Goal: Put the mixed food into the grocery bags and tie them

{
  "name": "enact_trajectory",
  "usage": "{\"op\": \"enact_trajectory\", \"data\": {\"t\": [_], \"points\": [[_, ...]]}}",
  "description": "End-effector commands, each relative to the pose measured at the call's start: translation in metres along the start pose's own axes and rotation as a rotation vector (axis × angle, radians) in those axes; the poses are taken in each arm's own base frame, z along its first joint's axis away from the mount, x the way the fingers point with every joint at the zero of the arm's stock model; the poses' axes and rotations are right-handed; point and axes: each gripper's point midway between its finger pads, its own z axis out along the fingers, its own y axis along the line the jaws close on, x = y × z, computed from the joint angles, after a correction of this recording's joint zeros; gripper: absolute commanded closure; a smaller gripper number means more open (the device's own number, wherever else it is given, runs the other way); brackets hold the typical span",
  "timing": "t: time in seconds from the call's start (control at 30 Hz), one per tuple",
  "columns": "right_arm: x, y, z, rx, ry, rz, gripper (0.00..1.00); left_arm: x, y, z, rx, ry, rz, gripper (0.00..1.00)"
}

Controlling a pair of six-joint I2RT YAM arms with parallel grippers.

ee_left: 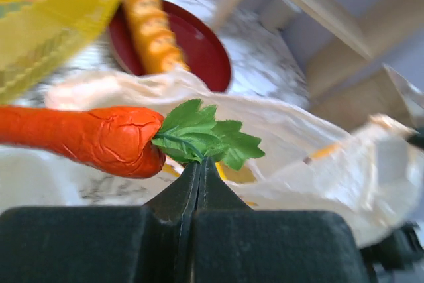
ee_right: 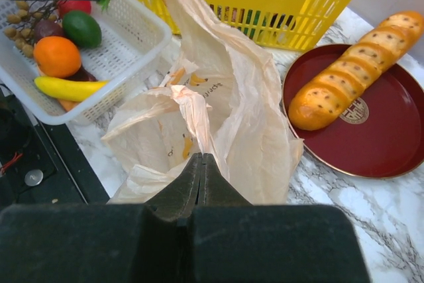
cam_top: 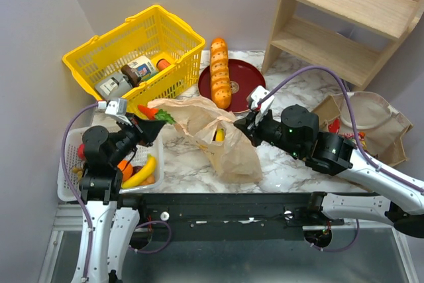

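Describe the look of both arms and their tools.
Left arm and right arm: white lower links, black rounded joint housings, a lilac cable looping off each. The right one carries green lights. Left tool and right tool: black matte wedges tapering to a point.

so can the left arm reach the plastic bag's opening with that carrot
Probably yes: the left gripper holds the carrot right beside the plastic bag, the right gripper pinches its rim up, nothing between.

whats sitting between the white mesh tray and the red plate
The tan plastic bag, its rim pinched in the right gripper. The right wrist view shows it best, with the tray on one side and the plate on the other.
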Motion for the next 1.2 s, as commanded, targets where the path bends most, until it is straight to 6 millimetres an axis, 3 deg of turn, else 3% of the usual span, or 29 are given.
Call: {"op": "enact_trajectory", "data": {"t": [0.0,0.13,0.43,0.7,0.87,0.97,1.17], "points": [[-0.008,-0.014,-0.006,0.068,-0.007,0.012,0.99,0.0,-0.071,-0.019,0.356,0.117,0.03,1.0],[-0.007,-0.017,-0.007,0.084,0.003,0.008,0.99,-0.012,-0.094,-0.024,0.455,0.119,-0.019,1.0],[-0.005,-0.02,-0.009,0.104,0.007,0.02,0.99,-0.015,-0.106,-0.023,0.526,0.118,-0.195,1.0],[-0.004,-0.02,-0.015,0.098,0.002,0.022,0.99,0.012,-0.104,-0.009,0.532,0.188,-0.27,1.0],[-0.005,-0.019,-0.017,0.097,-0.001,0.058,0.99,0.044,-0.108,0.007,0.545,0.268,-0.303,1.0],[-0.006,-0.019,-0.019,0.098,-0.004,0.06,0.99,0.05,-0.111,0.018,0.557,0.264,-0.288,1.0],[-0.008,-0.02,-0.022,0.1,-0.009,0.064,0.99,0.06,-0.095,0.046,0.502,0.268,-0.24,1.0]]}}
